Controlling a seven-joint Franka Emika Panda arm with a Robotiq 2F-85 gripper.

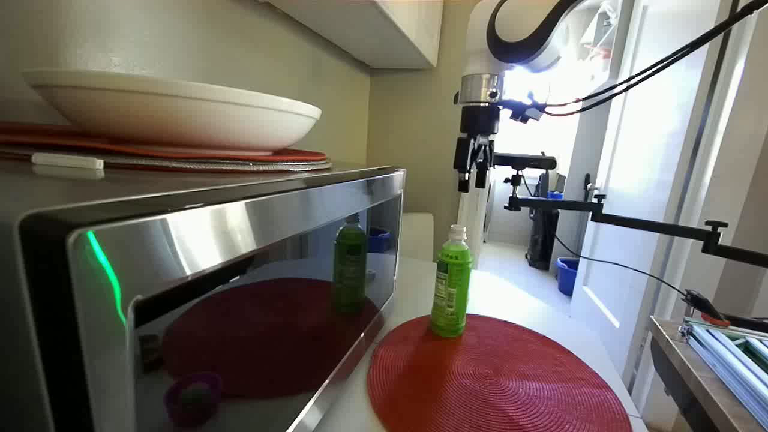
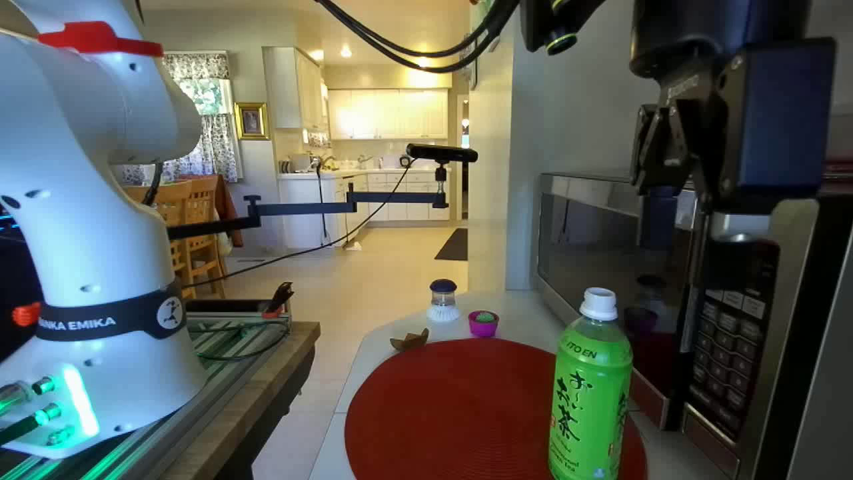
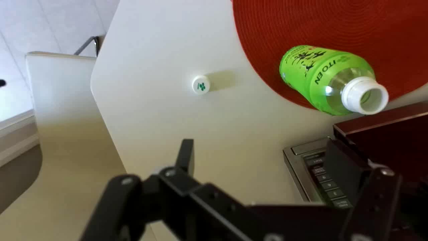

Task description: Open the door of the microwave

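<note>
The microwave shows in both exterior views. Its door, steel around dark mirror-like glass, reflects the bottle and red mat. In an exterior view the door ends at a dark gap beside the keypad panel. In the wrist view the door's edge sits proud of the keypad panel, so it looks slightly ajar; how far is hard to tell. My gripper points down, open and empty, near the keypad end, around the microwave's top height. In the wrist view the fingers are wide apart, one overlapping the keypad.
A green bottle stands uncapped on a red round mat in front of the microwave. A white cap lies on the table. A white bowl sits on the microwave. A purple pot and brush stand behind the mat.
</note>
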